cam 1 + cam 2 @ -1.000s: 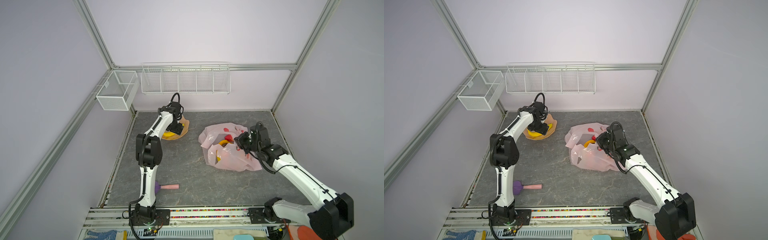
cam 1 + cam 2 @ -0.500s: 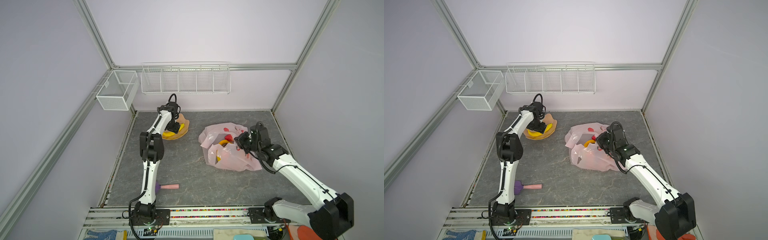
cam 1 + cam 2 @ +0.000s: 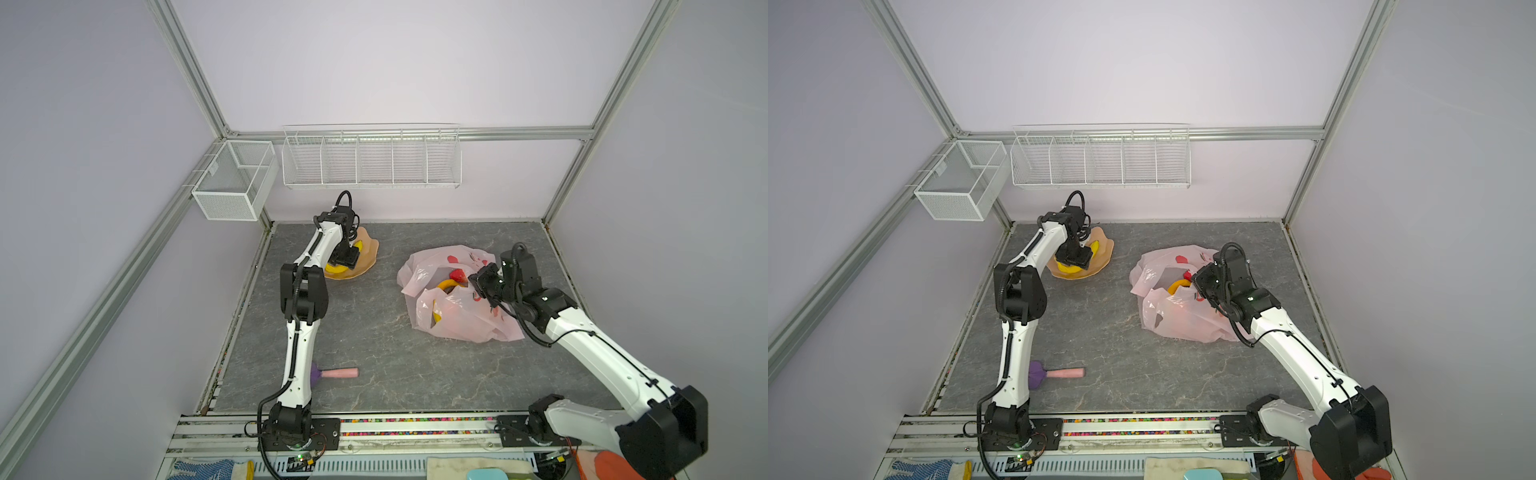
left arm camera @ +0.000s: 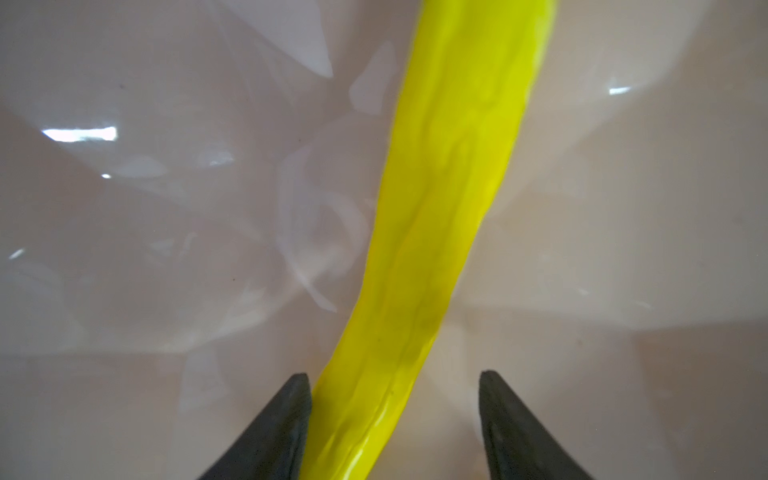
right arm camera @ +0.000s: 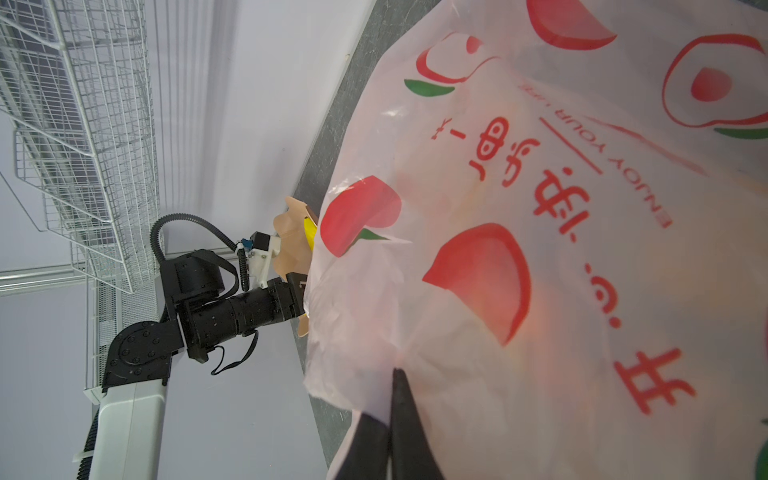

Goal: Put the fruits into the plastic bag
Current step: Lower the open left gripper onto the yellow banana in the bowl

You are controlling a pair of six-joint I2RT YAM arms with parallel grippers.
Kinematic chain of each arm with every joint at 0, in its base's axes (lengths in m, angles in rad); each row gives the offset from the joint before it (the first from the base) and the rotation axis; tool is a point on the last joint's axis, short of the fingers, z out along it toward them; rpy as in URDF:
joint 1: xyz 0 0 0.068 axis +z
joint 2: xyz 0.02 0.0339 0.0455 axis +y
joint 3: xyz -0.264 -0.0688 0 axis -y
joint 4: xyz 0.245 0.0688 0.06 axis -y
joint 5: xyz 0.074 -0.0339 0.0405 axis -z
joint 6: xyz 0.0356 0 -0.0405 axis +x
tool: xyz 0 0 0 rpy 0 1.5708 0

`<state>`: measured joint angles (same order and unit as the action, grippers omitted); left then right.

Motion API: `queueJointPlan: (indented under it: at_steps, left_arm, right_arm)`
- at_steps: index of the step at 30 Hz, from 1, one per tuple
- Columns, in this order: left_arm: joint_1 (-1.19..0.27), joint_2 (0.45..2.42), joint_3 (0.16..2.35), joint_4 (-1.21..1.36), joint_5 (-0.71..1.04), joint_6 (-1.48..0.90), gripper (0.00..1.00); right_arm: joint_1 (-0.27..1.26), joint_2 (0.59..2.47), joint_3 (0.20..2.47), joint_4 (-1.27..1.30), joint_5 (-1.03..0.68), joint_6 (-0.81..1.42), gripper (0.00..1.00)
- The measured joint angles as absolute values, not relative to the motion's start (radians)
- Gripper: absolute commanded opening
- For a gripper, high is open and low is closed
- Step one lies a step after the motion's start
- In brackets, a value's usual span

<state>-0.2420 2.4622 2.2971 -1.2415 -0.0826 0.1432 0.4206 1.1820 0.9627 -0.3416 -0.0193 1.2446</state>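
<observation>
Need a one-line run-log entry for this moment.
left gripper: open, astride banana in bowl | right gripper: shut on plastic bag | strawberry: at its mouth

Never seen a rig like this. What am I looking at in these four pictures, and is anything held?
Two white robot arms with two-fingered grippers stand at the near edge of a grey table. Both top views look down on the whole scene; each of the other two comes from a camera on an arm's wrist. On the table lie a peach bowl, a pink plastic bag with red and yellow fruits in its mouth, and a purple-headed utensil. The left gripper is down in the bowl, jaws open on either side of a yellow banana. The right gripper is shut on the bag's edge.
</observation>
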Motion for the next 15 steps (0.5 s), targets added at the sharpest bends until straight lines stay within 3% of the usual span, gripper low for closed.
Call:
queueJointPlan:
  at_steps: [15]
  left_arm:
    - [-0.242, 2.455, 2.286, -1.217, -0.078, 0.128, 0.22]
  right_arm:
    - [0.421, 1.182, 0.963, -0.344, -0.015, 1.245, 0.06]
